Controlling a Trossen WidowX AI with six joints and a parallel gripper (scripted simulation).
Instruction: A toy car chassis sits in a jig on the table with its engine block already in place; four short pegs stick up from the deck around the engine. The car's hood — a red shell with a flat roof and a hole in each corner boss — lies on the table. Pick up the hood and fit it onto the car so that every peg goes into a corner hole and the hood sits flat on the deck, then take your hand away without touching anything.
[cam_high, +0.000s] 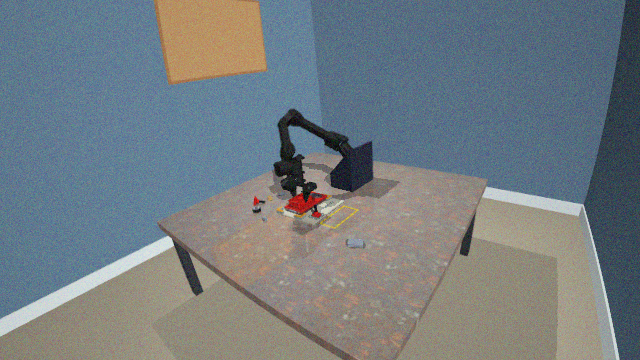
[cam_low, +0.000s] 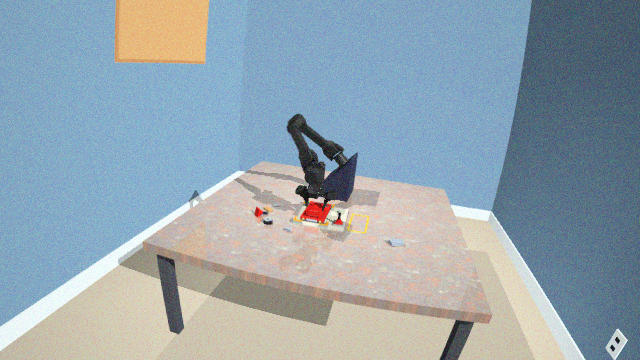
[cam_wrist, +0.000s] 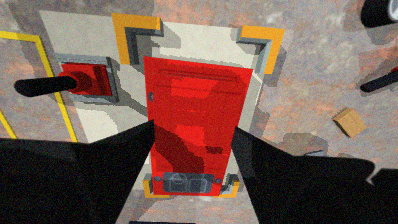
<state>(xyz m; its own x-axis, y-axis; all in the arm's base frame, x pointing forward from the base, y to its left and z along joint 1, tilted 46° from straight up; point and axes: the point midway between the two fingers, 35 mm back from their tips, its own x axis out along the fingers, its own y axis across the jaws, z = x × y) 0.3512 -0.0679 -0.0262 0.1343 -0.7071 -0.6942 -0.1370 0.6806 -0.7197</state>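
My gripper (cam_high: 300, 197) (cam_low: 315, 205) (cam_wrist: 194, 126) is shut on the red hood (cam_high: 303, 202) (cam_low: 316, 212) (cam_wrist: 192, 110), one finger on each long side. The hood is over the red chassis in the jig (cam_wrist: 200, 40), a pale plate with orange corner brackets. In the wrist view the grey engine block (cam_wrist: 188, 182) shows near the bottom end, with a small dark round spot at each side. Another dark spot shows at the hood's left edge. The hood and fingers hide most of the deck. I cannot tell whether the pegs are in the holes or whether the hood sits flat.
A red piece with a black handle (cam_high: 316, 214) (cam_low: 339, 219) (cam_wrist: 90, 80) stands in a grey holder beside the jig. A yellow outline (cam_high: 354, 214) (cam_low: 368, 223) (cam_wrist: 48, 65) is beyond it. A tan block (cam_wrist: 350, 122), a black wheel (cam_low: 267, 221) and a grey piece (cam_high: 355, 243) (cam_low: 396, 242) lie around.
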